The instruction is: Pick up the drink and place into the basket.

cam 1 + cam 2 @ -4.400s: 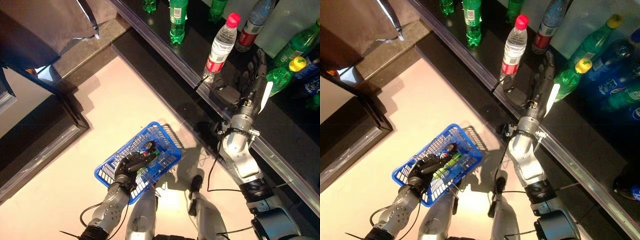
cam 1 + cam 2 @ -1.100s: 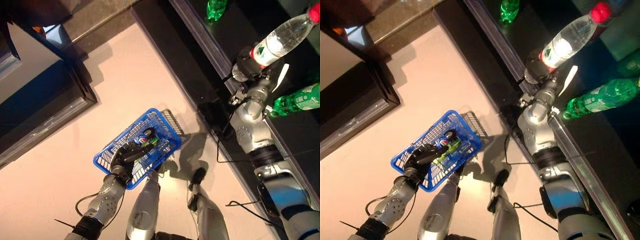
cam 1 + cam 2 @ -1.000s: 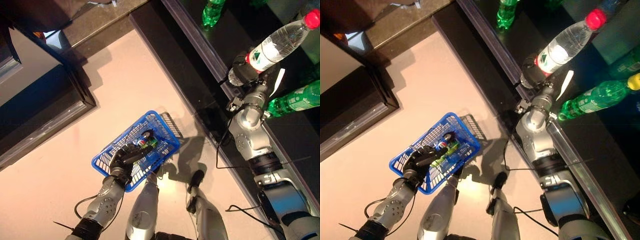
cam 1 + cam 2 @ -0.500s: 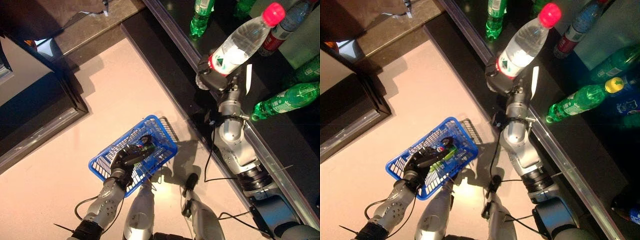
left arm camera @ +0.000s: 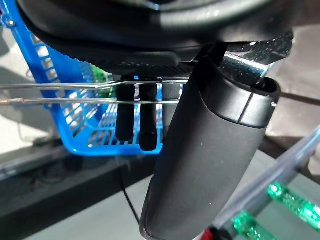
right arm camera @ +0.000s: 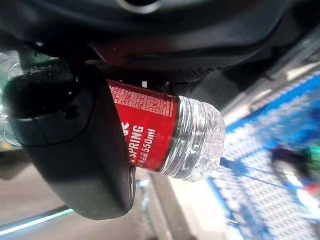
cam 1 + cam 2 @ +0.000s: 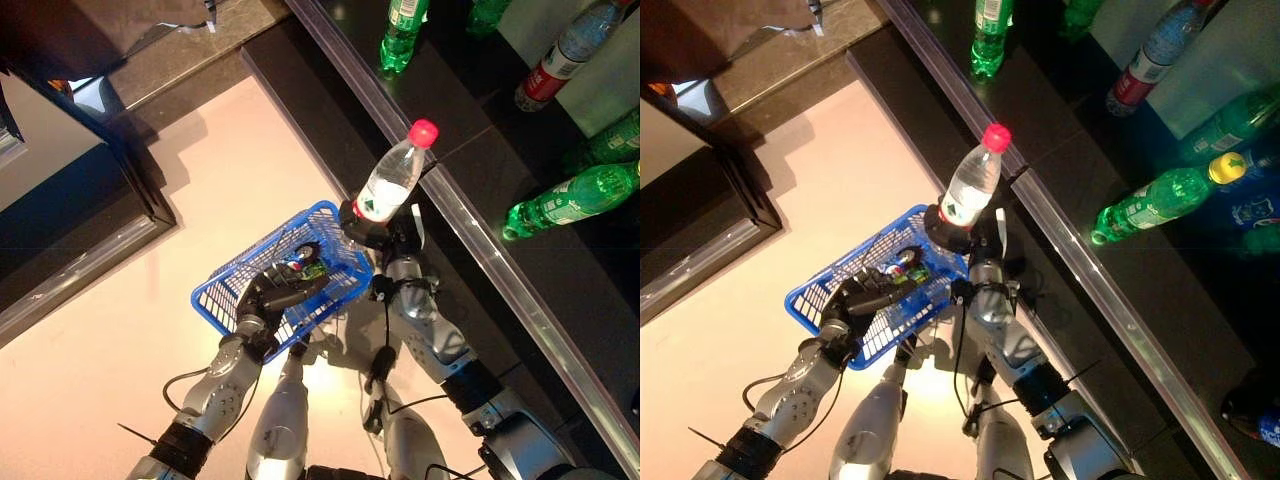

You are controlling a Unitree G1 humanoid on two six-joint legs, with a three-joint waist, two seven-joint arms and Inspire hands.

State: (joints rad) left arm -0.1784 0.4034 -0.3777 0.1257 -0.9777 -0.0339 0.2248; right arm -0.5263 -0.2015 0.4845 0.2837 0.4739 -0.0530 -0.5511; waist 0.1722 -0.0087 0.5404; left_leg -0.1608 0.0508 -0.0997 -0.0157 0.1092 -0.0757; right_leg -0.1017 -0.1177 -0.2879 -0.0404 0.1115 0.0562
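Water bottle [image 7: 392, 181] now off dark shelf [image 7: 470, 130], above blue basket [image 7: 225, 285].

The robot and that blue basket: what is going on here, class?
The robot's right hand grips a clear water bottle with a pink cap, held upright just over the rim of the blue basket. The left hand holds the basket by its wire handle. Other drinks already lie inside; the bottle is not yet in.

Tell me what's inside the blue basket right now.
The blue basket holds drinks: a green bottle and something with a red-and-blue label beside it. The left hand, curled round the handle, covers part of the inside. The water bottle stays outside, in the right hand.
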